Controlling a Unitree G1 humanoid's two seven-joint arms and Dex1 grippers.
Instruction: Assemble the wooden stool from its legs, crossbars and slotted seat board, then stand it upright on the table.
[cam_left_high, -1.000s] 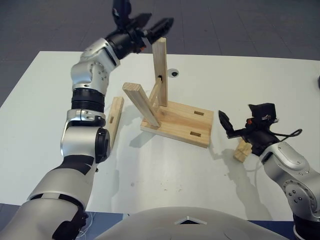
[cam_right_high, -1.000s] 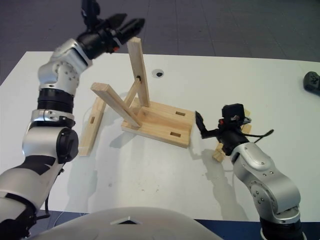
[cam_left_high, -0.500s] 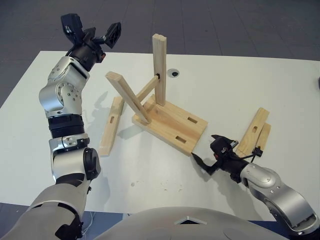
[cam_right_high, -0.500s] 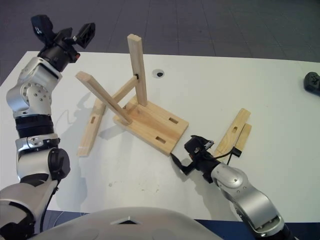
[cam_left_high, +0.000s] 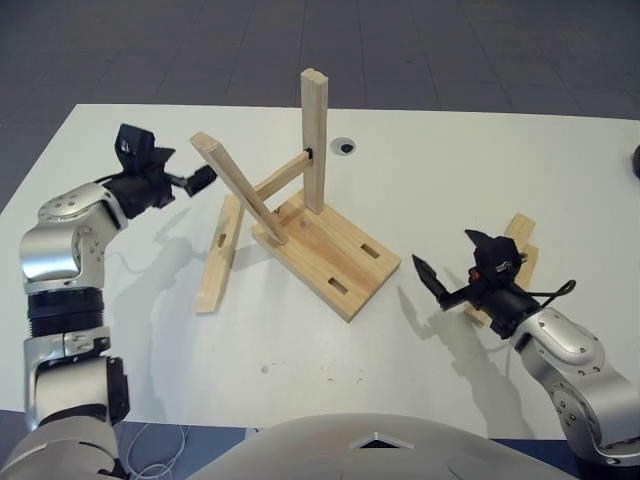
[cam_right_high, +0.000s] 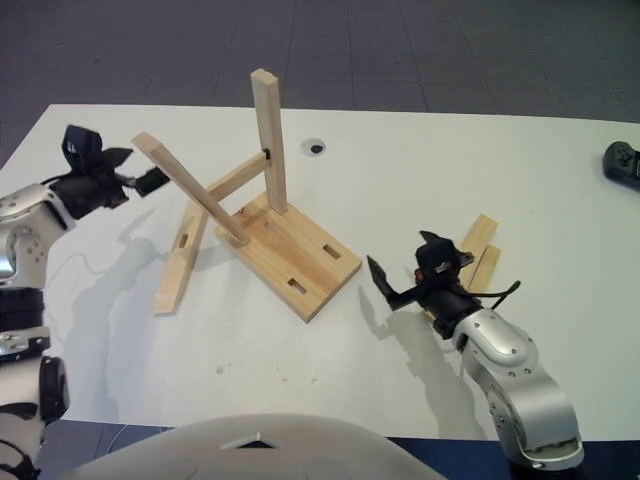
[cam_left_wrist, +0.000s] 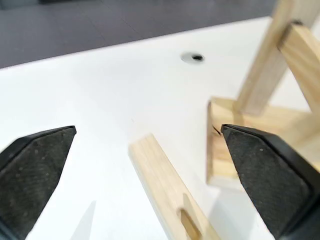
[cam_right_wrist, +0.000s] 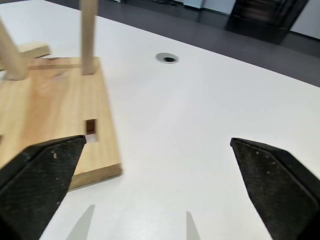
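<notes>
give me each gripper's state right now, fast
Left black two-finger gripper: open, holding nothing.
Right black two-finger gripper: open, holding nothing.

The seat board (cam_left_high: 335, 262) lies mid-way across the surface (cam_left_high: 470, 165) before me. The upright leg (cam_left_high: 314, 140) stands on it, the leaning leg (cam_left_high: 238, 188) tilts to its left, and a crossbar (cam_left_high: 283, 176) joins them. A loose leg (cam_left_high: 218, 255) lies just left of the board, with my left hand (cam_left_high: 172, 178) farther left. Two loose pieces (cam_left_high: 521, 232) lie to the right, beside my right hand (cam_left_high: 452, 258).

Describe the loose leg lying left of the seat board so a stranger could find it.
On the white table, find the seat board with an upright leg in it. Just left of it one leg lies flat, alone, a slot in its upper face; the other loose pieces lie at the far right.
</notes>
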